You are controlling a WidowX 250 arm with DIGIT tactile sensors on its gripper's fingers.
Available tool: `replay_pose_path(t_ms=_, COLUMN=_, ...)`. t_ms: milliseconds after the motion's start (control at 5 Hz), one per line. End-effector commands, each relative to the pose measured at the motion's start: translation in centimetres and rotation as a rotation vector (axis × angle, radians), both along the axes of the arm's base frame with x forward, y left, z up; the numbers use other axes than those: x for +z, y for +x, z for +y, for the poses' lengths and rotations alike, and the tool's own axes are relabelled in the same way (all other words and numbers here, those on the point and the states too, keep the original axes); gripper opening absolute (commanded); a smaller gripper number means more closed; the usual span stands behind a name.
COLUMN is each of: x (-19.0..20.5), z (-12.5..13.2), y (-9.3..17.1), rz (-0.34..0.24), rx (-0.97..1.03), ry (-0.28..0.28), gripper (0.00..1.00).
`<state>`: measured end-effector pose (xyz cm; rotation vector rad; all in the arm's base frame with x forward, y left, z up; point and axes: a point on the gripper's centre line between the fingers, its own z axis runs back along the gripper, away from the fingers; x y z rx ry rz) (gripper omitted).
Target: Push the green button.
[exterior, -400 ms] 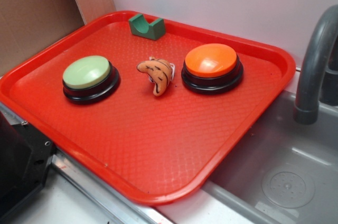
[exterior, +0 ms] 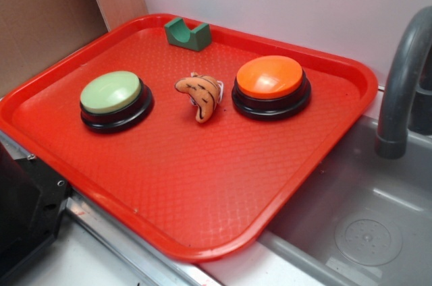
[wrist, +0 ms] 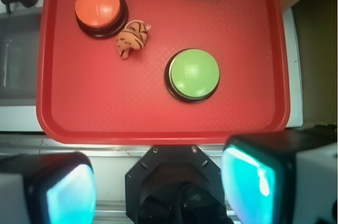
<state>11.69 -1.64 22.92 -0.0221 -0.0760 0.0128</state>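
Tray (exterior: 202, 191) was bright red with a diamond texture; green button (exterior: 111, 92) pale sage on black; other button (exterior: 270, 76) orange; plush toy (exterior: 200, 92) orange with black stripes.

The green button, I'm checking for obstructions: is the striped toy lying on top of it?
No. In the exterior view the striped toy lies on the red tray between the green button and the orange button.

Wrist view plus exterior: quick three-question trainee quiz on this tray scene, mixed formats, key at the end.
1. True or false: the green button touches the orange button.
2. What lies beside the orange button? A) striped toy B) spoon C) cup
3. Fill in: the notched block sits at the tray's ____ edge in the exterior view.

Key: 1 false, they stand apart. 2 A, the toy. 3 far. The end effector fingers look spread, well short of the tray.
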Motion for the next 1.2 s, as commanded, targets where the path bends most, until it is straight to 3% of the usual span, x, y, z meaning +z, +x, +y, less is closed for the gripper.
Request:
replay_pose_path(t_ms=0, x=-9.1, z=4.1, y=7.7, rz=-0.02, rx=-0.171, ry=0.09, gripper=1.0)
replay_pose_path(t_ms=200, x=-13.8, z=5.0, y=8.3, rz=0.01, rx=-0.17, ry=0.076, gripper=1.0)
replay_pose_path(t_ms=400, x=-15.9, z=5.7, y=7.8, rz=0.032, rx=-0.192, ry=0.117, gripper=1.0)
replay_pose_path(t_ms=1000, x=-18.3, z=6.5, y=7.6, rz=0.061, rx=-0.212, ry=0.081, gripper=1.0)
